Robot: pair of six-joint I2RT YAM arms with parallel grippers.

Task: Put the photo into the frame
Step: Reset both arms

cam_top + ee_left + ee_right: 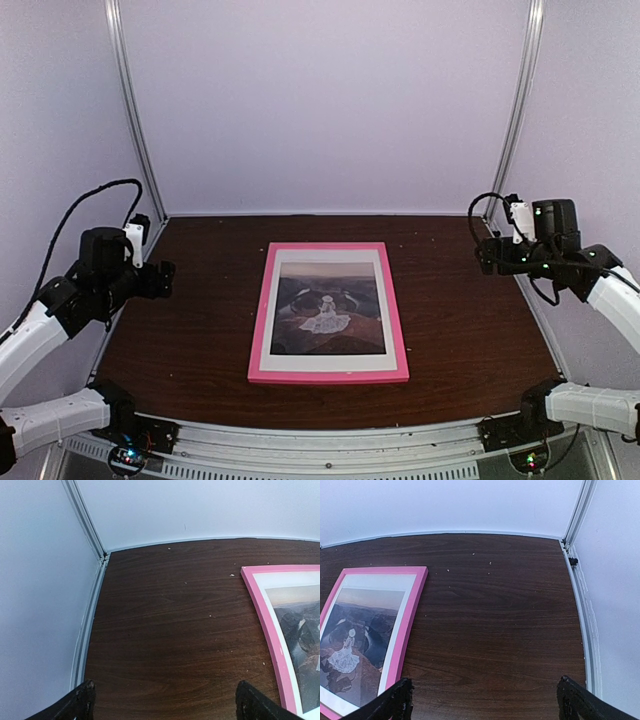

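Jaws on both arms stand spread wide, gripping nothing: the left gripper (pixel 165 706) and right gripper (pixel 486 702) each sit at the bottom edge of their wrist views, above the dark table (pixel 460 320). At the top view's centre, the photo (pixel 328 308) lies inside the pink frame (pixel 258 335).

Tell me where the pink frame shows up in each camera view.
Top external: the frame lies flat at the picture's centre.
Left wrist: the frame at the right edge, far-left corner showing.
Right wrist: the frame at lower left, far-right corner showing.
Shared landmark: the photo inside it.
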